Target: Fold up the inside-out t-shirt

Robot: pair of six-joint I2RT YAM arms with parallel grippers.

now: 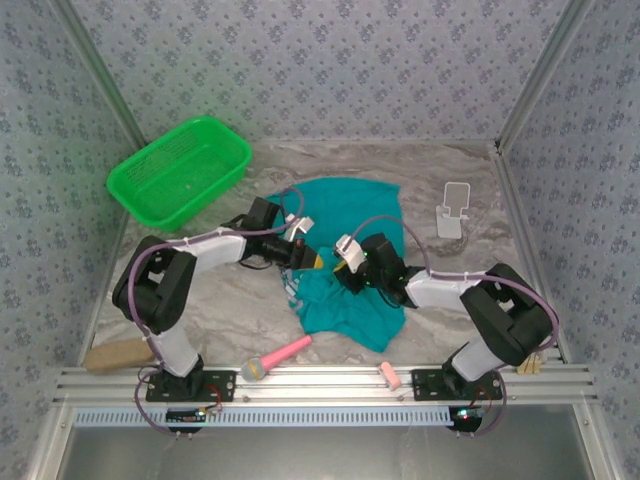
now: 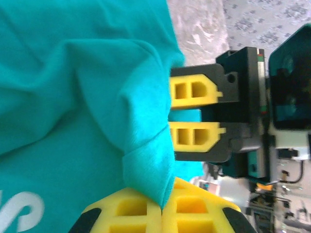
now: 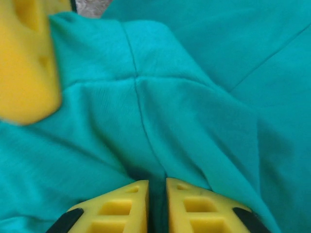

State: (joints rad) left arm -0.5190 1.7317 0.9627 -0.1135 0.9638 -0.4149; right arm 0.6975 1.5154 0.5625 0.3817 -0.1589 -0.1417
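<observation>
1. Metal rail (image 1: 320, 385), near edge: carries both arm bases. On it lie a pink-handled tool (image 1: 278, 357) and, to the right, a short pink cylinder (image 1: 388, 375).
2. Wooden block (image 1: 115, 355): on the marbled tabletop (image 1: 230, 310), near left corner.
3. Left hand (image 2: 161, 206): reaches in from the left. Its yellow fingers are pressed together on a peaked fold of teal cloth.
4. Right hand (image 3: 157, 187): reaches in from the right, just beside the left hand and tip to tip with it. Its yellow fingers stand narrowly apart with cloth running into the gap. Whether that cloth is pinched cannot be told.
5. Inside-out t-shirt (image 1: 350, 260): teal, crumpled, at the middle of the tabletop between the two arms. It spreads from the near centre toward the back, and both hands meet over its left part. Seams show in the right wrist view.
6. White stand (image 1: 453, 210): upright, right of the t-shirt and apart from it.
7. Green basket (image 1: 180, 170): mesh plastic, far left corner, apart from the t-shirt.
8. Patterned walls (image 1: 350, 60): enclose the back and sides.
</observation>
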